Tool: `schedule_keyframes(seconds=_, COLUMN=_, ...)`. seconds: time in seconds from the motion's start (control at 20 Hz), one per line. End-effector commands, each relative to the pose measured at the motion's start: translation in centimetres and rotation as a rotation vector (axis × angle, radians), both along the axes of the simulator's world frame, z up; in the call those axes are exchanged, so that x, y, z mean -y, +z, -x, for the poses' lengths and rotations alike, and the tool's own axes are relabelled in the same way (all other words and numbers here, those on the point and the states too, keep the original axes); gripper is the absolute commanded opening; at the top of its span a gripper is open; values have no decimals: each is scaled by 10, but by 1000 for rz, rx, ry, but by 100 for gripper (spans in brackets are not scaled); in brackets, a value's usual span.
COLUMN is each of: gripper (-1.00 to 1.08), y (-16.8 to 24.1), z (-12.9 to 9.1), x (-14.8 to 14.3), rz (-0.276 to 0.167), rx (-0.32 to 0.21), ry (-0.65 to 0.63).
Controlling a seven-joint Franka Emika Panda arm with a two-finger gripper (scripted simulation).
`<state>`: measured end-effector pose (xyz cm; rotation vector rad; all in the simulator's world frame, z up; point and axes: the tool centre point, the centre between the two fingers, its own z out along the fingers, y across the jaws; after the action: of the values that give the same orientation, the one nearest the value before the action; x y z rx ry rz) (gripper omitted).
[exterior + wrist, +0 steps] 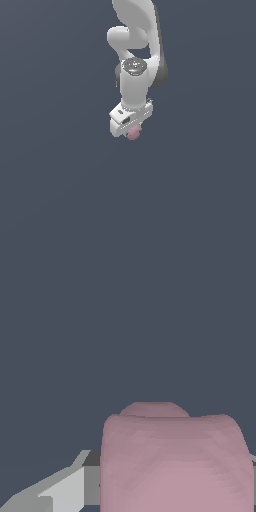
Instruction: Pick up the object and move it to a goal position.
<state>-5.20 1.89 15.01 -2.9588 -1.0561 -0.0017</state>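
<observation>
The object [134, 133] is a small pale pink blocky lump that peeks out from under my white gripper [130, 131] in the middle of the exterior view. In the wrist view the object [175, 461] fills the space between the fingers, very close to the camera. One grey finger [65, 488] presses against its side; the other finger shows only as a sliver at the picture's edge. The gripper is shut on the object. The fingertips themselves are hidden behind the lump and the hand.
A plain dark grey-blue surface [55, 190] fills both views. The white arm [135, 30] reaches in from the exterior view's upper edge. Nothing else shows.
</observation>
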Motion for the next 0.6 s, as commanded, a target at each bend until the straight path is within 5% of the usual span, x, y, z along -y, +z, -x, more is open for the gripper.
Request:
schedule_keyframes(seconds=0.0, gripper=-100, y=22, z=1, x=10, rz=-1, rx=0, ry=1)
schedule_keyframes(seconds=0.55, gripper=-100, y=80, z=1, x=36, rz=-1, rx=-1, ry=0)
